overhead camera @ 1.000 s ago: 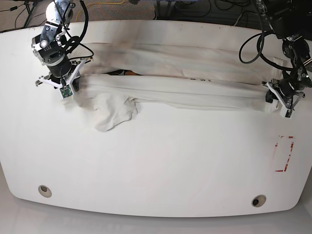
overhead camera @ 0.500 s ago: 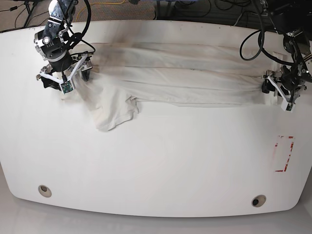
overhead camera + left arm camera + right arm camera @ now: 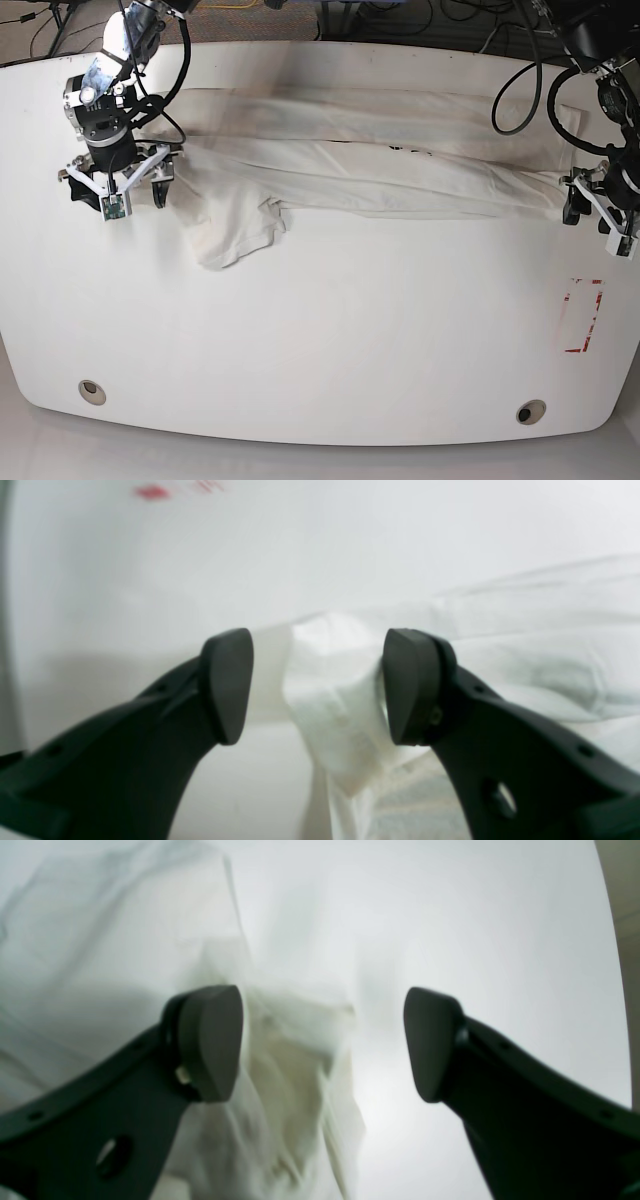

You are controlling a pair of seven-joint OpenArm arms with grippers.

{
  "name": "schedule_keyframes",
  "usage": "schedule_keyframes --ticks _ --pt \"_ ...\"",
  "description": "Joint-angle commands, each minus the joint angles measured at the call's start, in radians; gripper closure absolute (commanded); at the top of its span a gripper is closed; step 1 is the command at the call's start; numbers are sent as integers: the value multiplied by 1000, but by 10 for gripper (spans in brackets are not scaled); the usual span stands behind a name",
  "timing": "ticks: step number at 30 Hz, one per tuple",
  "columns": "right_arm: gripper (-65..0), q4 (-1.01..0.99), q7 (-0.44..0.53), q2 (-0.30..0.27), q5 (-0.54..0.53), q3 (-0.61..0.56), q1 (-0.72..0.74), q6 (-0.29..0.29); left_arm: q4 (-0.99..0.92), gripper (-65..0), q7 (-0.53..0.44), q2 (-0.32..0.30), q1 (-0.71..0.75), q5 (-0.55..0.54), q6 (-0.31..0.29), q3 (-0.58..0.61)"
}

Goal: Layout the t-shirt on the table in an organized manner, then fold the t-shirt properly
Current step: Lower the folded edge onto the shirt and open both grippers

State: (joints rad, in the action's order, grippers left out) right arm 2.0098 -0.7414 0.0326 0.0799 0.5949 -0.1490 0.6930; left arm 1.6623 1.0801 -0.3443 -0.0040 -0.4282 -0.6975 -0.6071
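The white t-shirt [image 3: 370, 170] lies stretched in a long crumpled band across the far half of the table [image 3: 330, 330], with one sleeve [image 3: 235, 232] flopped toward the front at the left. A bit of black lettering [image 3: 410, 150] shows; the graphic is hidden. My right gripper [image 3: 118, 188] is open at the shirt's left end; in its wrist view the gripper [image 3: 322, 1040] has cloth [image 3: 295, 1075] beside its left finger. My left gripper [image 3: 598, 212] is open at the shirt's right end; in its wrist view the gripper [image 3: 317, 685] has a bunched edge [image 3: 340, 720] between the jaws.
A red tape rectangle [image 3: 583, 315] is on the table at the right, near the left gripper, and shows blurred in the left wrist view [image 3: 150, 491]. Two grommet holes [image 3: 91, 391] [image 3: 530, 412] sit near the front edge. Cables hang behind the table's far edge.
Both grippers have opened, let go of the shirt's ends and moved outward, away from the shirt. The shirt has settled onto the table.
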Motion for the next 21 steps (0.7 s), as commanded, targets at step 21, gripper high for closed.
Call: schedule_keyframes --ticks 21 --pt "-469 -461 33 22 -9 -45 329 5 26 -386 -13 -17 34 -21 -1 43"
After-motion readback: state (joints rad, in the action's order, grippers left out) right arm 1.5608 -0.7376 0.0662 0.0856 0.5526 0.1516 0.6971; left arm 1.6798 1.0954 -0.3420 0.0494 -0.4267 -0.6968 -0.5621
